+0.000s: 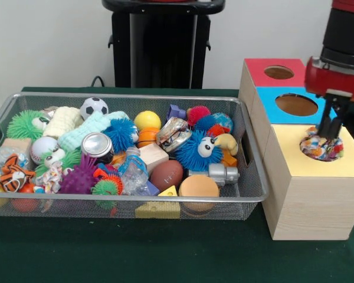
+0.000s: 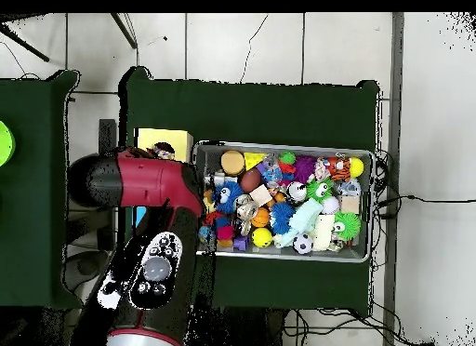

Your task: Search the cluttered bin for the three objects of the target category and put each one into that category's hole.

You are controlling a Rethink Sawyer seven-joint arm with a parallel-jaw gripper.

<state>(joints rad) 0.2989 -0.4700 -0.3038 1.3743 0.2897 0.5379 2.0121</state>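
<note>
Gripper (image 1: 328, 134) closed on crumpled patterned fabric scrap (image 1: 321, 147) in round hole of yellow-topped wooden box (image 1: 310, 200), wire-mesh bin (image 1: 248, 177) of spiky, plush toys alongside

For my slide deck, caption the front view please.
Sawyer gripper lowers a multicolored object into the yellow box's hole beside the toy-filled wire bin.
</note>
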